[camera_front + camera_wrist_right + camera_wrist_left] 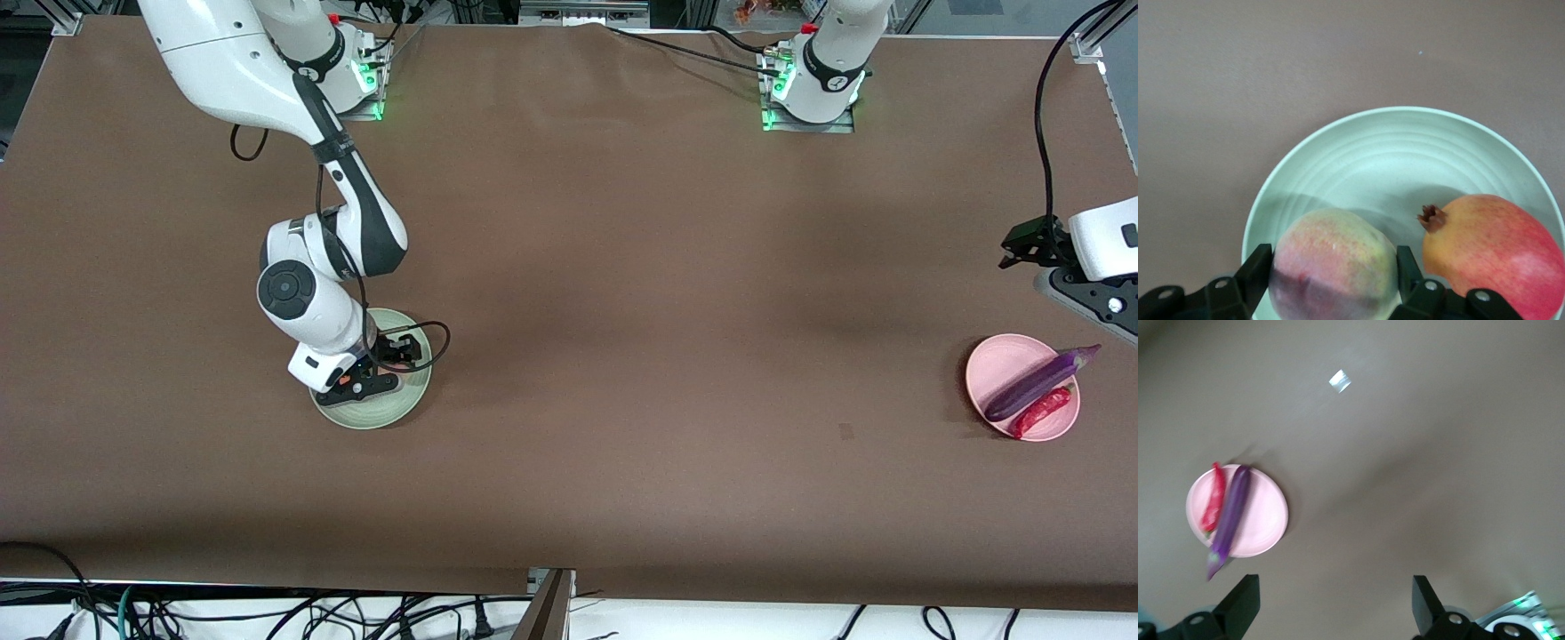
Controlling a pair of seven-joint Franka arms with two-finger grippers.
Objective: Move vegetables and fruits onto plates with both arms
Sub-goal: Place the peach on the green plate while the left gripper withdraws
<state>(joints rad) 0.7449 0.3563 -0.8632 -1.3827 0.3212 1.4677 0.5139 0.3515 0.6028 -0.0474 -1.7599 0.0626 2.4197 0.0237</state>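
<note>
- The step in hand looks like setting the peach (1333,263) down in the pale green plate (404,405), toward the right arm's end of the table (622,267); to do it well, the right tool (363,372) should spread only once the fruit rests on the plate's floor, then rise straight up so neither pad nudges it
- The peach should not roll into the red-yellow fruit (1493,250), which has a small dark nub and already lies in the same plate just beside it, so the release wants to be gentle
- Right tool: its two black fingers (1257,273) are clamped on the peach, one against each flank, low over the green plate; whether the peach already touches the plate I cannot tell
- Toward the left arm's end of the table, the pale pink plate (1000,360) already carries the purple eggplant (1036,384), its tip overhanging the rim, with the red chili pepper (1040,413) just beside it
- Left tool (1335,603): spread wide and empty, touching nothing, up over the bare table near the pink plate; that arm is moving
</note>
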